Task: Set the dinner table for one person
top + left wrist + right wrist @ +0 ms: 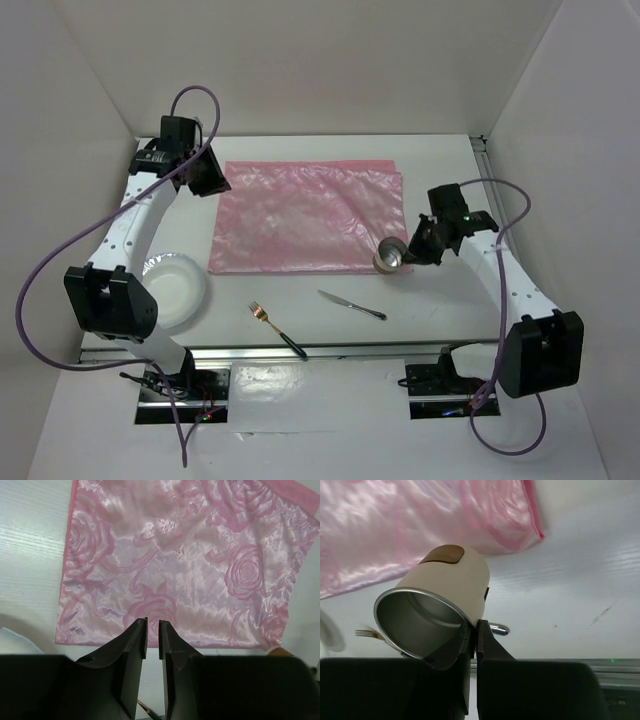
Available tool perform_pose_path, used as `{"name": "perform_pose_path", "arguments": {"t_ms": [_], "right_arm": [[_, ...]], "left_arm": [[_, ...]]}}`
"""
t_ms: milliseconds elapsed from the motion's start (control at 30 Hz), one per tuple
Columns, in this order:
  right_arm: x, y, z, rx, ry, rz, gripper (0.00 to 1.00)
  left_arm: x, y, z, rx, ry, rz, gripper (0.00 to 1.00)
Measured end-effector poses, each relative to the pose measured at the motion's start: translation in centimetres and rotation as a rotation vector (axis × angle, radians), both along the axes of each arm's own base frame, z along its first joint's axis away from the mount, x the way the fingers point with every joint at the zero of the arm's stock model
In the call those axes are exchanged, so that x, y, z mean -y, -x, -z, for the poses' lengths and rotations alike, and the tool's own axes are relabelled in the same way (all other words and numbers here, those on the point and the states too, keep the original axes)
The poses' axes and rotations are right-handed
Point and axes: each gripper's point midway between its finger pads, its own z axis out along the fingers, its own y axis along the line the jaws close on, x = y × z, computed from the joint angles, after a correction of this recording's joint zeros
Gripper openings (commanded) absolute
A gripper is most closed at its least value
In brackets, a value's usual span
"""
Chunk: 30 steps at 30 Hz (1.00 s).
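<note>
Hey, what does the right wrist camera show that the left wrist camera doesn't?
Clear only in the right wrist view: a cream cup with a steel inside, tilted, its rim pinched in the right jaws. Only the left wrist view: the left jaws, slightly apart, holding nothing, and a rose pattern. Both: the pink mat and the white dinner table.

Robot lab test cell, not a home: white panel walls (330,60) box in the dinner table (440,290), aluminium rail (360,349) at 6 o'clock carrying the left arm (135,225) and right arm (505,280), purple cables (195,89) looping loose.
</note>
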Motion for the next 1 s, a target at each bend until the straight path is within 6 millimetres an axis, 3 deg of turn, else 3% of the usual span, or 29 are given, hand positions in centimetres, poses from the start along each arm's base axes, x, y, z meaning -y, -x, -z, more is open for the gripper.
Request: {"name": "perform_pose_path", "arguments": {"t_ms": [233,300,367,500,600,667,700,800,1000], "right_arm": [[0.6,-7.4,-11.4,0.329,0.071,-0.032,0.0],[0.5,-10.5,-13.5,0.396,0.092,-0.042,0.0],[0.2,-14.2,-14.1,0.432,0.116,-0.052,0.0],[-0.3,-22.4,-11.9,0.428,0.171,-0.07,0.0],[-0.5,-27.4,-7.9,0.396,0.207,-0.088,0.0],[-0.5,-29.1,-5.3,0.354,0.214,-0.11,0.0],[-0.4,-29.9,-4.5,0.346,0.216,-0.114,0.0],[0.1,-32.0,-2.6,0.334,0.226,-0.119,0.0],[1.2,-31.8,-1.1,0.298,0.234,-0.111,0.0]], "left_arm": [[0.4,-1.3,-2.7,0.069,0.015,0.013,0.4],[0.7,-1.8,-3.3,0.084,0.028,0.021,0.42],[0.8,-2.2,-3.4,0.09,0.036,0.026,0.42],[1.3,-2.2,-2.9,0.073,0.054,0.041,0.42],[1.3,-1.9,-2.7,0.065,0.055,0.04,0.42],[1.2,-1.6,-2.1,0.05,0.05,0.037,0.44],[1.1,-1.4,-1.7,0.038,0.048,0.035,0.51],[0.8,-0.8,-0.8,0.003,0.037,0.026,0.51],[-0.1,-0.3,0.3,-0.029,0.021,-0.002,0.51]]}}
